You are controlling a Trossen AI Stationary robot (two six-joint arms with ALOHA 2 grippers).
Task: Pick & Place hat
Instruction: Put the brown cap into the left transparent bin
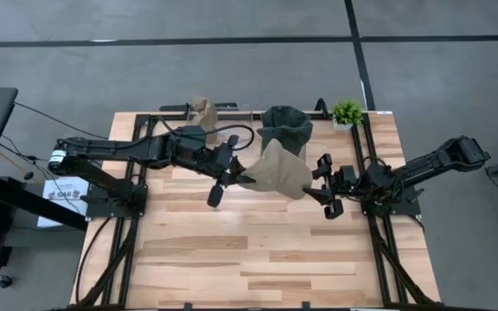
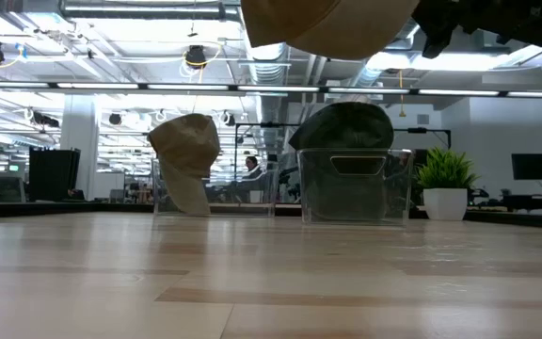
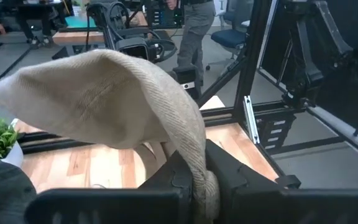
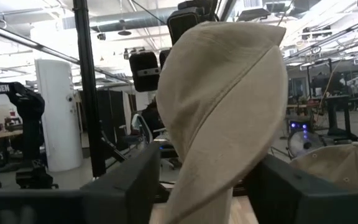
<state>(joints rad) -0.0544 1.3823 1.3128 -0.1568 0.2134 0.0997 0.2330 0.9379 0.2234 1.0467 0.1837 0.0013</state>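
The right end effector is opening and the left end effector (image 1: 232,175) alone pinches the beige hat (image 1: 279,170), apparently clear of the counter (image 1: 275,259), just beside the bin (image 1: 285,128), so the left should lift it alone.

The beige hat (image 3: 104,99) is ribbed matt cloth, the table (image 1: 266,259) pale wood planks, the bin (image 2: 356,184) clear glossy plastic.

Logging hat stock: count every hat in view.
3: a beige cloth hat held aloft by the left arm, a tan hat in the left clear bin, a dark green hat in the right bin. More may be hidden.
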